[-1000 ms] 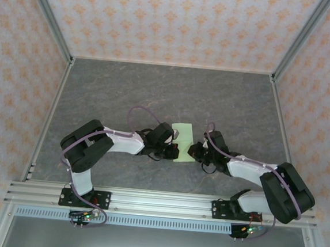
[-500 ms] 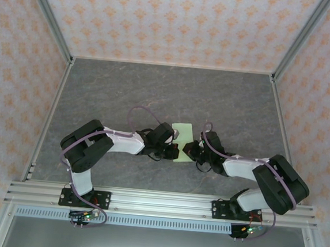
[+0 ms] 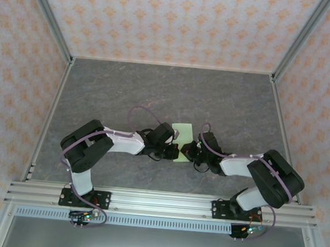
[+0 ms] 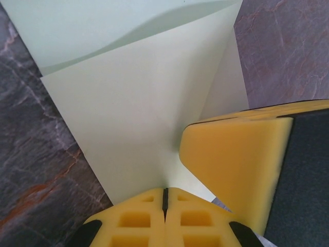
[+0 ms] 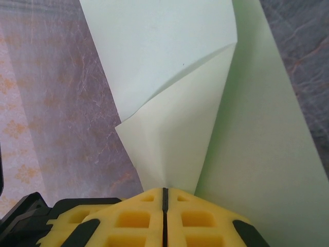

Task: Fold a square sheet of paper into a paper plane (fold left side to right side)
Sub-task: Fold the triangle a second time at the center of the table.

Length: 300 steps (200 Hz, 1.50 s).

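The folding is mid-step, I'd judge: a flap of the square sheet of paper [image 4: 139,103] has been turned over and needs its crease set. The sheet lies on the table just ahead of both hands, between them.

The left gripper [image 4: 164,203] is clenched, its yellow tips meeting in a thin seam. The flap narrows right down to that seam, but I cannot tell whether the tips nip the paper or only press on it. The right gripper [image 5: 164,200] is clenched too and looks pinched on the flap's narrow end. One of its yellow pads [image 4: 234,164] sits just beside the left fingertips, over the paper's edge.

To do this well, I'd hold one hand firm as an anchor. The other should draw the flap over until its edges line up with the layer below, then slide flat along the fold. From the right wrist, the flap bows up ahead of the fingers with a shadow under it, so it isn't seated. Pulling hard could tear or skew it.

The paper is thin, matte, pale green and unmarked. Its edges are straight and the flap tapers to a sharp point. The pads are smooth and moulded, with rectangular hollows, and the dark grey table [image 4: 31,154] has a veined, stone-like pattern.
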{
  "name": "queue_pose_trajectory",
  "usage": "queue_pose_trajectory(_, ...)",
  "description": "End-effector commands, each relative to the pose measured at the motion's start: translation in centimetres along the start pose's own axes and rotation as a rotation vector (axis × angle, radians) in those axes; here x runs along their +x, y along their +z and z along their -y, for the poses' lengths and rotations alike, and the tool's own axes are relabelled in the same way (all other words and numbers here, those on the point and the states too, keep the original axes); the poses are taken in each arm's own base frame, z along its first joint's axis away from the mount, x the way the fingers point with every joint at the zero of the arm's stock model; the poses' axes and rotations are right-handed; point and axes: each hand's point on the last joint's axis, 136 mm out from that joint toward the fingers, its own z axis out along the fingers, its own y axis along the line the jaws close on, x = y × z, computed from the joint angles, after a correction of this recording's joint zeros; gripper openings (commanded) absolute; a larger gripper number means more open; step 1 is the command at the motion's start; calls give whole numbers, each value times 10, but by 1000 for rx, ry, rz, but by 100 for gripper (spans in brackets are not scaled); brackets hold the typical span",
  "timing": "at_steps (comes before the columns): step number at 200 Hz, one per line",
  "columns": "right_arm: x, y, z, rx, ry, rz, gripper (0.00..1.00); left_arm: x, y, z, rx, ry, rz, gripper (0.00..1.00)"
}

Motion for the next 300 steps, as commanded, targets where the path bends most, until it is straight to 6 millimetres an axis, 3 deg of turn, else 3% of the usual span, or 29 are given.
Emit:
queue_pose_trajectory(1, -3, 6, -13, -28, 11, 17, 10, 41, 6, -41, -162, -36, -123, 5)
queue_pose_trajectory(46, -3, 9, 12, 57, -4, 32, 10, 43, 8, -45, -177, -38, -128, 5)
queue_pose_trajectory(95, -11, 2, 39, 195, -132, 79, 10, 46, 8, -49, -197, -42, -141, 4)
queue_pose_trajectory(157, -38, -14, 36, 219, -199, 129, 10, 49, 8, -54, -212, -45, -152, 4)
queue_pose_trajectory(195, -56, -14, 46, 233, -180, 123, 10, 49, 8, -53, -208, -43, -152, 4)
queue_pose_trajectory(217, -63, -16, 39, 215, -182, 132, 10, 48, 7, -52, -206, -41, -149, 4)
queue_pose_trajectory(231, -67, -23, 34, 219, -195, 157, 10, 46, 6, -46, -182, -38, -137, 4)
queue_pose_trajectory(257, -69, -38, 26, 221, -224, 180, 11, 28, -7, -16, -86, -4, -78, 10)
queue_pose_trajectory(285, -66, -49, 18, 184, -233, 197, 16, 2, -40, 21, -15, 68, 2, 16)
queue_pose_trajectory(300, -63, -52, 8, 123, -227, 201, 24, -11, -60, 34, 11, 87, 49, 27)
